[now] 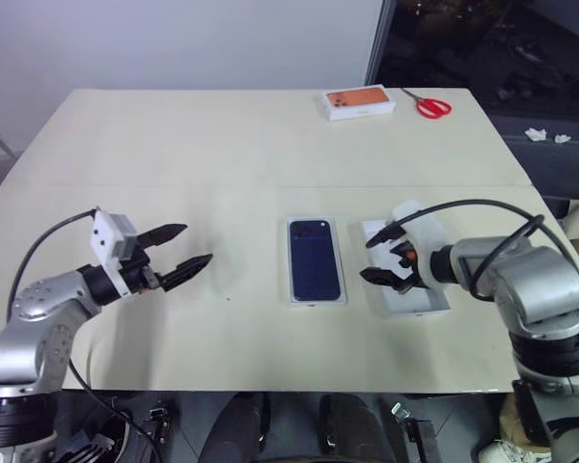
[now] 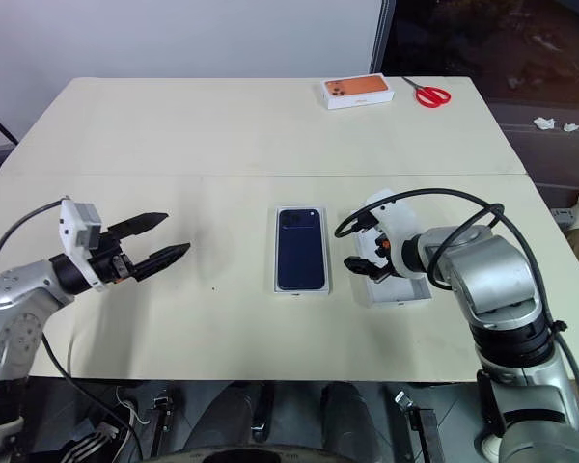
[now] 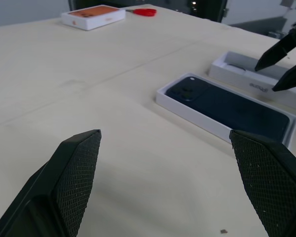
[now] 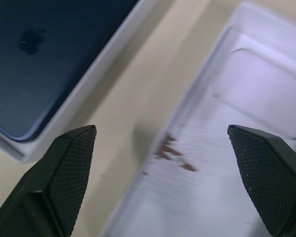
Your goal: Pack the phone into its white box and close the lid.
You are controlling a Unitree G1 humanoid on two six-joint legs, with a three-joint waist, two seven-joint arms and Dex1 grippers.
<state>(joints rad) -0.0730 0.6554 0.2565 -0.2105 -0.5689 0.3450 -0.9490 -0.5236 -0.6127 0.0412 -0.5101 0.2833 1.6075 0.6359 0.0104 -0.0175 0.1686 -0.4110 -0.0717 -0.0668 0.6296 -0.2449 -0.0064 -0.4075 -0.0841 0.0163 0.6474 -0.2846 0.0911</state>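
The slim navy-blue phone [image 1: 315,259] is seen lying in the shallow white cardboard box [image 1: 316,299] at table centre. The white lid [image 1: 414,301] lies at its three o'clock, under the spread right gripper [image 1: 379,258]. The left gripper [image 1: 189,250], at nine o'clock, is also spread and empty. A skewed lid could jam on the box rim.

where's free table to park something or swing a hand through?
Bare: the stretch between the open left gripper and the dark navy phone lying in its shallow white box; also the mid-table band before the orange-printed box and red scissors. Crowded: the narrow gap between phone box and white lid, under the open right gripper.
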